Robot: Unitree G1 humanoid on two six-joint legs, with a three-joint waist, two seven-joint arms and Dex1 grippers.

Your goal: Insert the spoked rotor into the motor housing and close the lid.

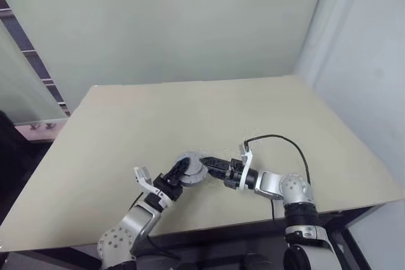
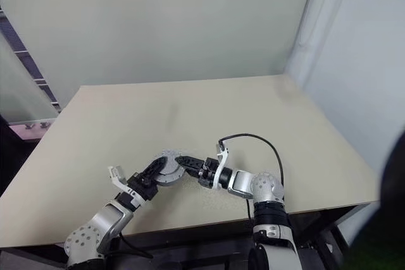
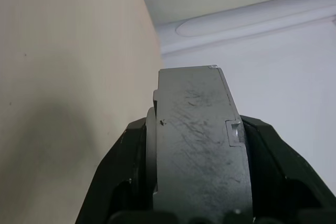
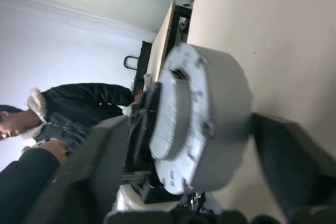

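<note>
Holding arm (left): reaches in from the near left corner of the table (image 1: 209, 112), forearm angled forward and toward the right, wrist about level.
Left gripper (image 1: 181, 172): clenched on the motor housing (image 1: 193, 167). In the left wrist view one black finger (image 3: 118, 182) lies against each side of the grey body, which stands edge-on between them.
Right arm: comes in from the near right, elbow bent, forearm pointing across toward the left arm. A black cable (image 1: 285, 140) loops above its wrist.
Right gripper (image 1: 212, 163): fingers spread wide, one on either side of the housing. In the right wrist view the nearer finger (image 4: 294, 166) sits just beside the rim; cannot tell whether it touches. No firm grasp seen on this side.
Motor housing: a grey round drum, raised off the table near the front edge, between the two grippers, with its flat faces turned up and down.
Housing contents: the face toward the right wrist camera is a paler flat disc with small holes and notches at its rim. It covers the interior, so I cannot tell what is inside.
Table: plain beige top.
Background: a person (image 4: 79, 108) in a dark jacket with a fur-trimmed collar stands beyond the table's edge in the right wrist view.
</note>
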